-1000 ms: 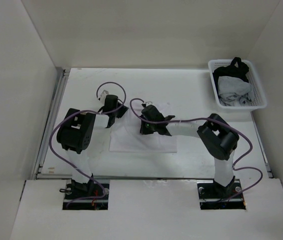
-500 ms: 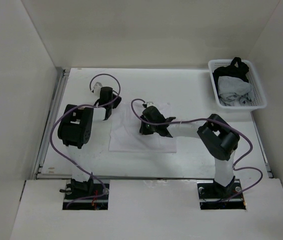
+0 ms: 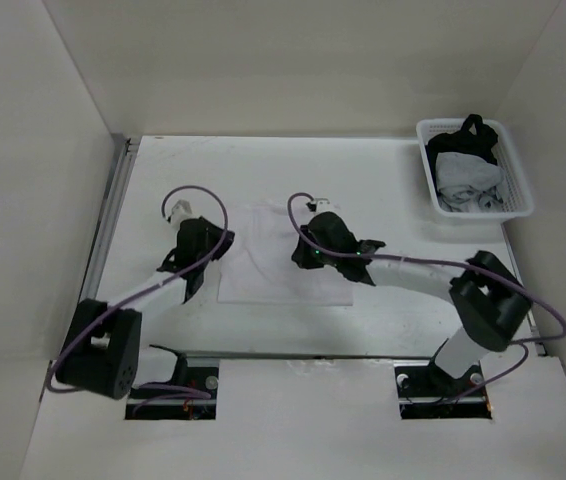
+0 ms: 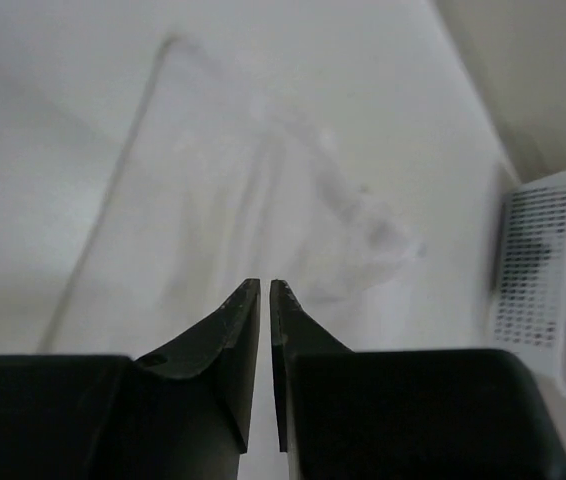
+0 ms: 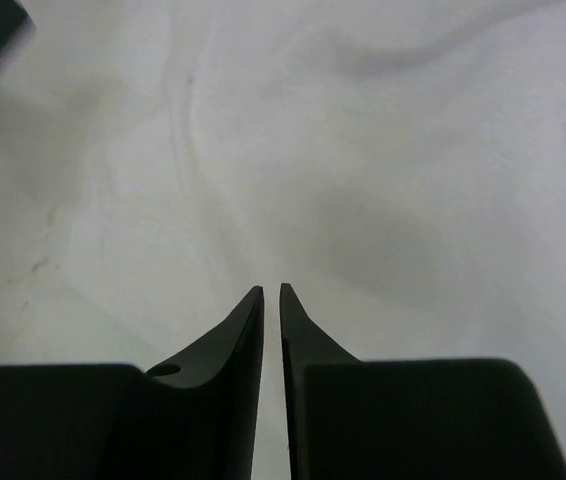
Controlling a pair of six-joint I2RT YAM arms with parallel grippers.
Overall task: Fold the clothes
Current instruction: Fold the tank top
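1. Top external view: clothes (image 3: pixel 263 280) are seen folded mid-tabletop (image 3: pixel 163 170), partly under the right arm.
2. Left jaws and right jaws are held slightly apart, empty.
3. Layers could be dragged open if cloth is snagged during withdrawal.

My left arm (image 3: pixel 143 290) has risen, left jaws now at the clothes' (image 3: pixel 278 280) left edge; my right arm (image 3: pixel 413 270) has stretched out.

A white mesh basket (image 3: pixel 483 213) stands on the far right corner of a white table (image 3: pixel 383 170). Inside the basket, a black garment (image 3: pixel 473 135) fills its far end, with a pale grey cloth (image 3: pixel 466 175) bunched at its near end.
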